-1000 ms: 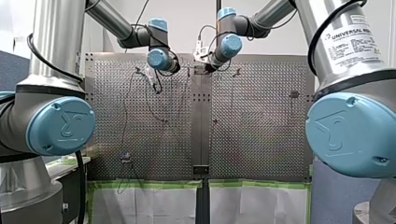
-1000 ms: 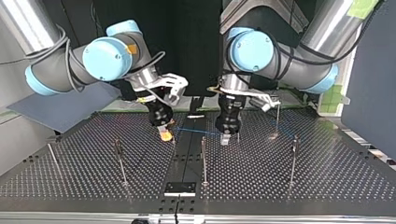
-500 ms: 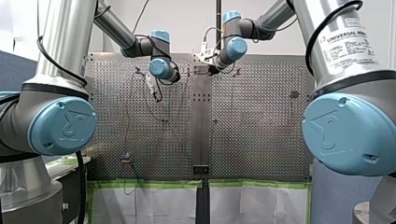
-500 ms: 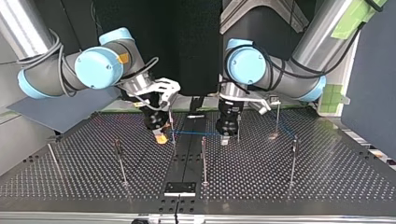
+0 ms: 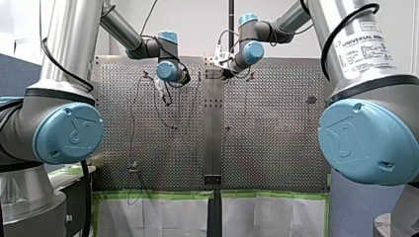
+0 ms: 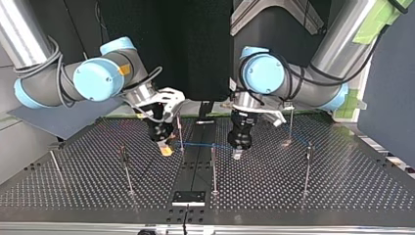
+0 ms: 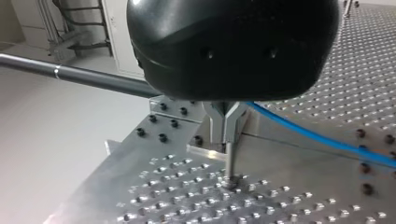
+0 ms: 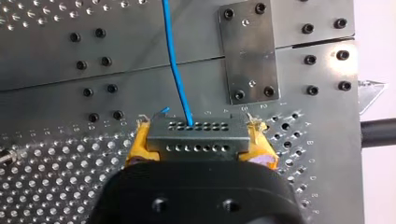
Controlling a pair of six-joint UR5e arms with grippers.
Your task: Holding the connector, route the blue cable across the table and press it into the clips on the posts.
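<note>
In the right wrist view my right gripper (image 8: 201, 140) is shut on a grey connector (image 8: 198, 135), held between its yellow pads (image 8: 137, 144). The blue cable (image 8: 175, 60) leaves the connector's far face. In the top view the cable (image 6: 200, 145) stretches from my right gripper (image 6: 166, 150), past a thin post (image 6: 179, 132), to my left gripper (image 6: 238, 153). In the left wrist view my left gripper (image 7: 227, 122) has its metal fingers shut just above a post (image 7: 229, 163). The cable (image 7: 317, 137) comes out from behind them, and I cannot tell whether it is pinched.
Several thin posts stand on the perforated table (image 6: 98, 196): one at the middle (image 6: 213, 166), two at the top view's left (image 6: 126, 169), two at its right (image 6: 307, 166) (image 6: 290, 125). A small black plate (image 6: 188, 197) lies at the near edge.
My right gripper has carried the connector toward the top view's left and nearer the camera. My left gripper has shifted slightly nearer too, now covering the post beside it.
</note>
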